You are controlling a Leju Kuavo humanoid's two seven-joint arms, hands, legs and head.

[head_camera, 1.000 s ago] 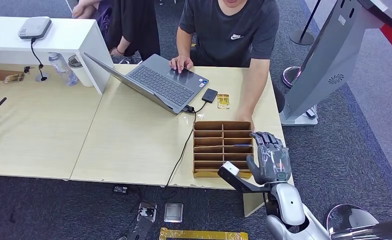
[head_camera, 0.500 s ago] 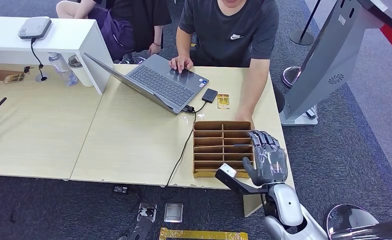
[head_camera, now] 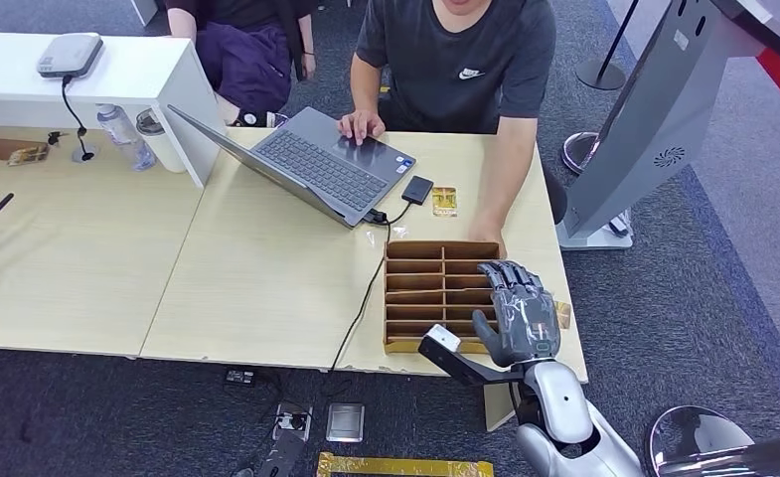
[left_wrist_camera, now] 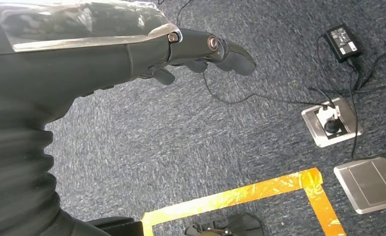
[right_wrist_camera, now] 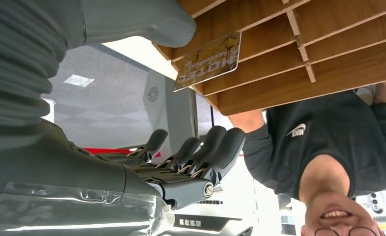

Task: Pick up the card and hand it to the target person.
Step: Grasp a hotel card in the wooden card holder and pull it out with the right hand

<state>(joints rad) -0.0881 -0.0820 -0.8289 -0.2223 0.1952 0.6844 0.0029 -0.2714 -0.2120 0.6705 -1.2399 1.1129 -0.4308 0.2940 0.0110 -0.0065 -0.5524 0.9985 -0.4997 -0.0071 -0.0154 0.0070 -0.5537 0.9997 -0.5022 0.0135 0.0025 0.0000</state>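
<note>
A gold-printed card lies on the table just right of the wooden slotted tray; in the right wrist view another card stands up out of a tray slot. My right hand hovers over the tray's right end, next to the card, fingers spread and thumb apart, holding nothing. A second gold card lies by the black reader. The person in a dark grey shirt sits across the table. My left hand hangs over the carpet, empty, fingers loosely extended.
An open laptop sits in front of the person, its cable running past the tray off the table's front edge. A white shelf with bottles stands at the left. A grey kiosk stands to the right. Another person sits behind.
My right hand has moved left and a little nearer over the tray's right end, uncovering the card on the table beside it. The person behind has shifted.
</note>
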